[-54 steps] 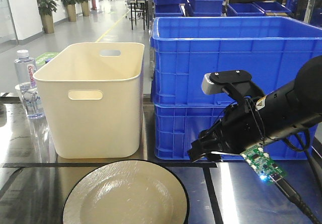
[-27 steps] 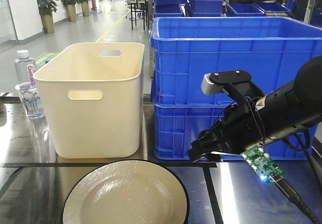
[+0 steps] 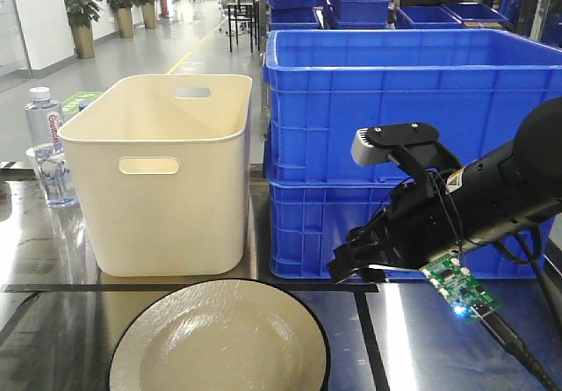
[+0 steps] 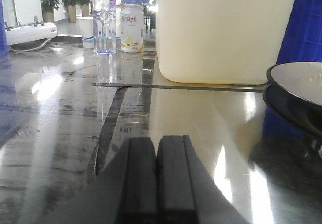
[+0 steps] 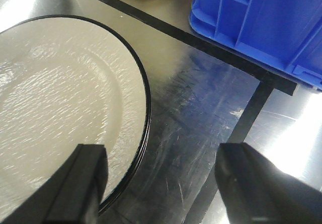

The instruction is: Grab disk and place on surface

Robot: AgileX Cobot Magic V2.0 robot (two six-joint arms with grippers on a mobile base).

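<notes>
The disk (image 3: 219, 338) is a cream plate with a black rim, raised above the dark glossy surface (image 3: 421, 338) at the front. My right gripper (image 3: 351, 264) hangs to the right of it, in front of the blue crates. In the right wrist view this gripper (image 5: 163, 153) is open and holds nothing; its left finger hangs over the disk (image 5: 60, 93), its right finger over the surface (image 5: 201, 113), with the black rim between them. My left gripper (image 4: 157, 142) is shut and empty, low over the surface (image 4: 201, 118), with the disk (image 4: 302, 83) off to its right.
A cream plastic bin (image 3: 167, 171) stands just behind the disk. Stacked blue crates (image 3: 395, 101) fill the back right, close behind my right arm. A water bottle (image 3: 44, 145) stands at the far left. Black seam lines (image 5: 251, 113) cross the surface.
</notes>
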